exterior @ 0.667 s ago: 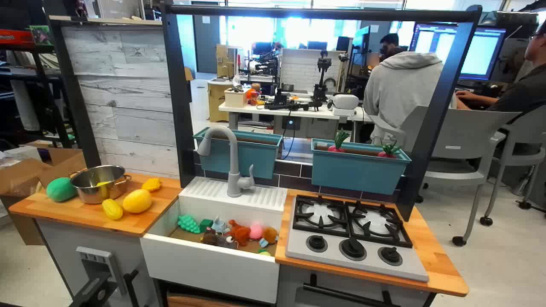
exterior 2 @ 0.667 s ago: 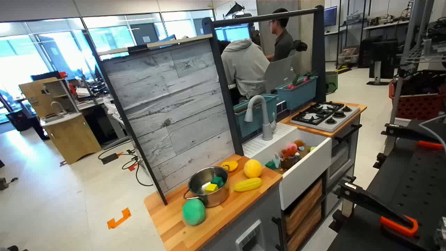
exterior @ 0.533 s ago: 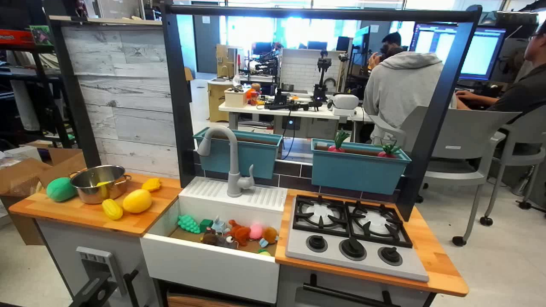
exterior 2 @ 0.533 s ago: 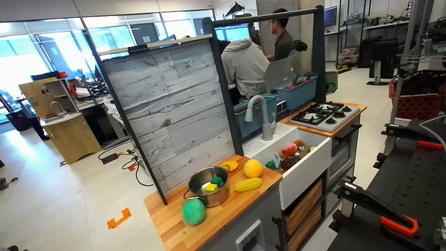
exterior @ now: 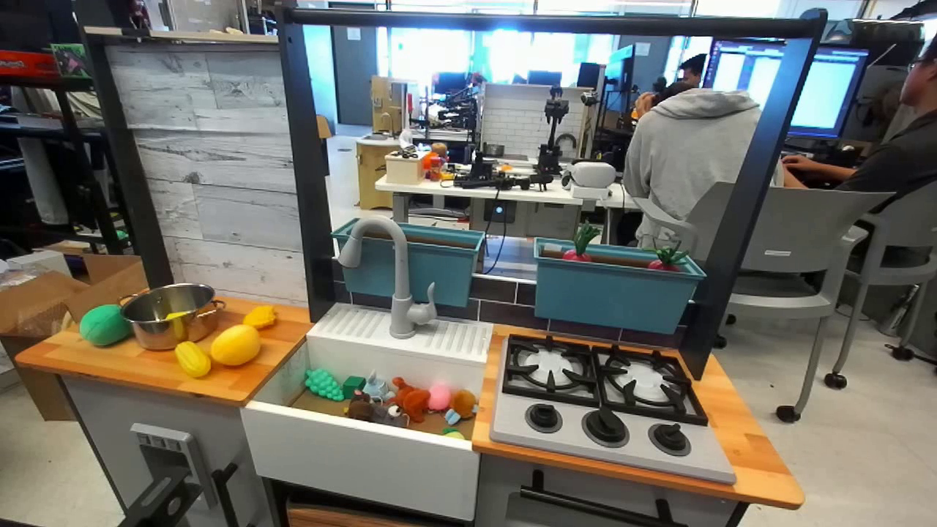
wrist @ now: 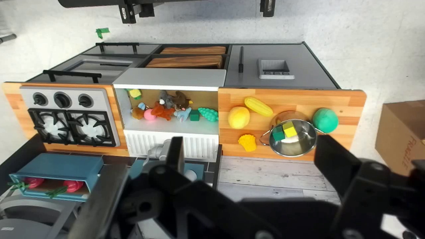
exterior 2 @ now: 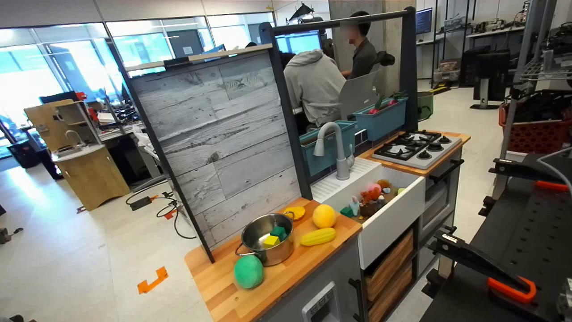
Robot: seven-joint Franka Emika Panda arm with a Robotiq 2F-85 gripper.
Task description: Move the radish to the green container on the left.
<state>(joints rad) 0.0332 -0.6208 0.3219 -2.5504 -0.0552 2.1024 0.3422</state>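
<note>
Two red radishes with green leaves stand in the right teal planter (exterior: 615, 293); one radish (exterior: 577, 256) is left of the other radish (exterior: 665, 266). Both also show in the wrist view, one radish (wrist: 73, 186) nearer the gripper. The left teal planter (exterior: 410, 274) hangs behind the faucet with no radish visible in it; fingers and faucet partly hide it in the wrist view. A bright green round thing (exterior 2: 248, 271) sits beside the steel pot and shows no opening. My gripper (wrist: 249, 146) is open and empty, with nothing between its fingers, and is outside both exterior views.
The grey faucet (exterior: 401, 293) rises before the left planter. Dark posts (exterior: 311, 183) and a top bar frame the kitchen. Soft toys lie in the white sink (exterior: 359, 461). The steel pot (exterior 2: 268, 250) holds blocks. Yellow toys surround it. A stove (exterior: 607, 439) sits below the right planter.
Nothing on the toy kitchen has moved. A person in the far background has shifted to the right in an exterior view.
</note>
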